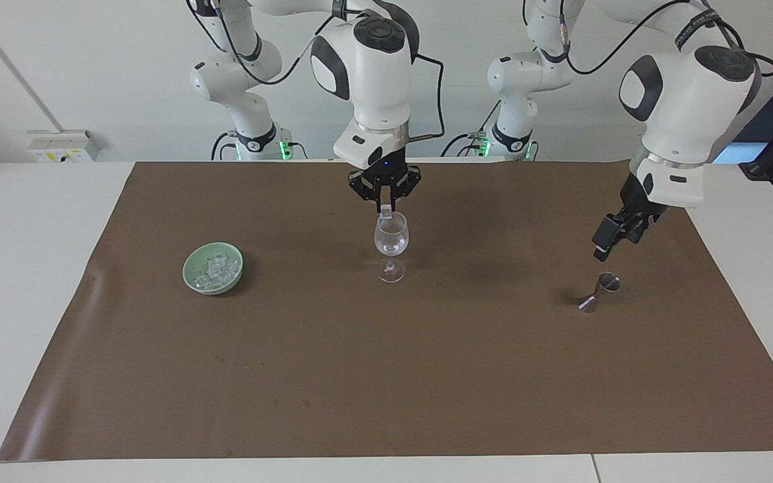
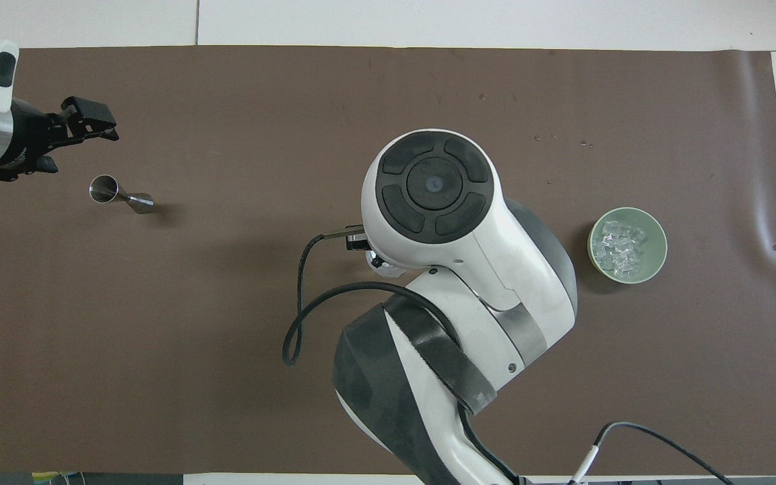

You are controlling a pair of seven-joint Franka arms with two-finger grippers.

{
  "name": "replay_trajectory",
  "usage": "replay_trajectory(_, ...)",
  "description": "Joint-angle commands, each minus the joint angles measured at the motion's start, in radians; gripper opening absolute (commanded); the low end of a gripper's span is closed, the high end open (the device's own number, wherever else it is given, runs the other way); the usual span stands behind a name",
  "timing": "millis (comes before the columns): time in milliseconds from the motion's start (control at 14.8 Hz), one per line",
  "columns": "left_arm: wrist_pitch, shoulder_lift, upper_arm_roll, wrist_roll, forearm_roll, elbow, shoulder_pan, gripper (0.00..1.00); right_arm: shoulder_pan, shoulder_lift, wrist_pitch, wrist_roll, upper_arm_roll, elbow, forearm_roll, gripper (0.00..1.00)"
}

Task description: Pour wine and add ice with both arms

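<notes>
Ice cube (image 1: pixel 384 210) is pinched between the right gripper (image 1: pixel 384 201) fingers, and I've got that gripper hanging straight over the mouth of the wine glass (image 1: pixel 391 245), cube just at the rim, can't tell if it touches the glass. Glass stands upright mid-mat, roughly between the two arms' ends of the table. From the overhead cam the right arm's big wrist covers nearly all of the glass, only a sliver of it (image 2: pixel 388 268) peeks out, so I'm reading the height off the facing cam.

Rest of the ice (image 1: pixel 214 270) sits piled in the green bowl (image 1: pixel 193 279) toward the right arm's end of the table, well apart from the glass. Overhead shows the bowl (image 2: pixel 657 232) uncovered w/ the cubes (image 2: pixel 620 250) heaped inside.

Left gripper (image 1: pixel 611 238) is in the air over the brown mat (image 1: pixel 386 376), near the metal jigger (image 1: pixel 599 293), not touching it. Jigger stands upright toward the left arm's end. Overhead has the left gripper (image 2: pixel 81 124) beside the jigger (image 2: pixel 118 196), fingers spread wide open
</notes>
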Motion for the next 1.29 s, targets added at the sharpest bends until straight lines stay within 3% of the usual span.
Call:
replay_trajectory(0, -0.138, -0.017, 0.137, 0.149, 0.014, 0.081, -0.114, 1.0, 0.017, -0.011, 0.044, 0.05, 0.001, -0.052, 0.002, 0.1)
replay_trajectory(339, -0.482, 0.007, 0.145, 0.415, 0.0, 0.252, -0.092, 1.0, 0.02, -0.026, 0.111, 0.054, 0.003, -0.117, 0.004, 0.11)
replay_trajectory(474, -0.559, 0.004, 0.135, 0.47, -0.004, 0.27, -0.067, 1.0, 0.02, -0.038, 0.154, 0.055, 0.003, -0.155, 0.004, 0.11)
replay_trajectory(745, -0.561, -0.043, 0.135, 0.465, -0.053, 0.211, -0.047, 1.0, 0.018, -0.048, 0.183, 0.055, 0.003, -0.187, 0.005, 0.12)
replay_trajectory(1016, -0.529, -0.069, 0.135, 0.461, -0.053, 0.155, -0.052, 1.0, 0.018, -0.048, 0.176, 0.055, 0.003, -0.187, 0.005, 0.34)
replay_trajectory(1219, -0.527, -0.069, 0.138, 0.47, -0.047, 0.154, -0.061, 1.0, 0.015, -0.038, 0.105, 0.055, 0.001, -0.131, 0.005, 0.38)
